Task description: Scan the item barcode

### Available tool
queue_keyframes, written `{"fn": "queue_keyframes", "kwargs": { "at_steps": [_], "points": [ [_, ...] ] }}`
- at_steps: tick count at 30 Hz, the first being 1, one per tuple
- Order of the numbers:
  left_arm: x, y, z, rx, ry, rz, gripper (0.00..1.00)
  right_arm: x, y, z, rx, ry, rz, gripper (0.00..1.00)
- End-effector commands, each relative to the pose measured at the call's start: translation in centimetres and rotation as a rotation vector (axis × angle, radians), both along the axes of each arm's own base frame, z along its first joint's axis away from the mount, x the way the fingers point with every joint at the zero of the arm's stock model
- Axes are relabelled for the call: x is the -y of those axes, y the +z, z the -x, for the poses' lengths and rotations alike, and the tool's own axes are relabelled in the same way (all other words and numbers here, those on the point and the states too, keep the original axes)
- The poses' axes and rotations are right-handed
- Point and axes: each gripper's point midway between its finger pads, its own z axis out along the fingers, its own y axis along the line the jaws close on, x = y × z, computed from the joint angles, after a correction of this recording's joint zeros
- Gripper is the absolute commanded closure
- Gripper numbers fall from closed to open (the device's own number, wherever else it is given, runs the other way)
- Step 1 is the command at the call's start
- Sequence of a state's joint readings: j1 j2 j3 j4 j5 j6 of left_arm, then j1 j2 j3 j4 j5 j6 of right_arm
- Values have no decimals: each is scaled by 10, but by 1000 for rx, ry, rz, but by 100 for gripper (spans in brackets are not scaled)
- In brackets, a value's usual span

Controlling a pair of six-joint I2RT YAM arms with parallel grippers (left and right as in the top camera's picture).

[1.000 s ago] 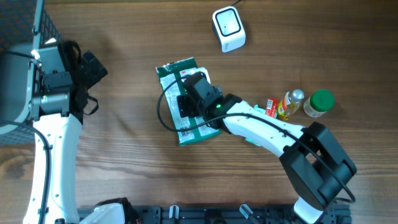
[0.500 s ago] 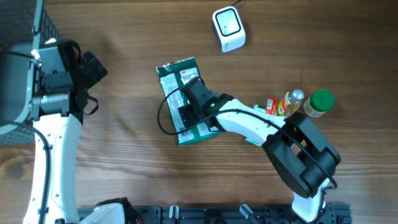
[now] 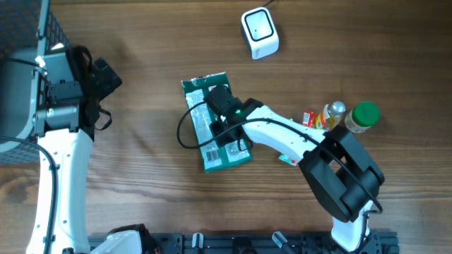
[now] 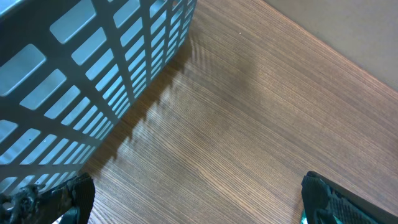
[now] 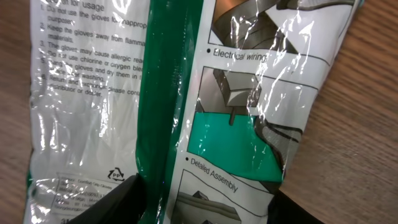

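I am working a test bench dressed up as a shop checkout, not a real store. A white barcode scanner [image 3: 259, 32] sits on a bare wood-grain table [image 3: 141, 183], and a grey slotted basket [image 4: 81, 68] stands at the far left. Retail goods lie about: a green glove packet [image 3: 224, 156] printed with usage text, a small bottle [image 3: 329, 117] of yellow liquid, and a green-lidded jar [image 3: 364, 117] just beside it. The lab side shows in the white left arm [image 3: 60, 176] and right arm [image 3: 296, 144], and in the black mounting rail [image 3: 233, 243] along the near table edge.
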State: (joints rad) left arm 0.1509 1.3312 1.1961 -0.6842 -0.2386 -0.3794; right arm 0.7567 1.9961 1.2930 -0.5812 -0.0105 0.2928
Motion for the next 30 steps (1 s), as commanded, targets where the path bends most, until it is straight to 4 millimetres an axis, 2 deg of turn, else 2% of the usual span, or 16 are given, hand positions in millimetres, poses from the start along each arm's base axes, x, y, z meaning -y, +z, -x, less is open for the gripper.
{"fn": "queue_keyframes", "kwargs": {
  "at_steps": [1, 5, 9, 17, 21, 26, 30],
  "points": [
    [-2, 2, 0, 3, 2, -10, 0, -16, 5, -1, -30, 20, -56, 43],
    [-2, 2, 0, 3, 2, -10, 0, -16, 4, 2, -46, -3, -58, 43],
    [-2, 2, 0, 3, 2, -10, 0, -12, 1, 5, -59, -3, -46, 38],
    [-2, 2, 0, 3, 2, -10, 0, -6, -20, 12, -107, -11, -3, 34],
    [-2, 2, 0, 3, 2, -10, 0, -6, -21, 12, -109, -12, -2, 33],
    [-2, 2, 0, 4, 2, -10, 0, -10, -19, 14, -122, 5, -20, 67],
    [-2, 2, 0, 4, 2, -10, 0, -14, -15, 15, -128, 10, -42, 87]
  ]
}}
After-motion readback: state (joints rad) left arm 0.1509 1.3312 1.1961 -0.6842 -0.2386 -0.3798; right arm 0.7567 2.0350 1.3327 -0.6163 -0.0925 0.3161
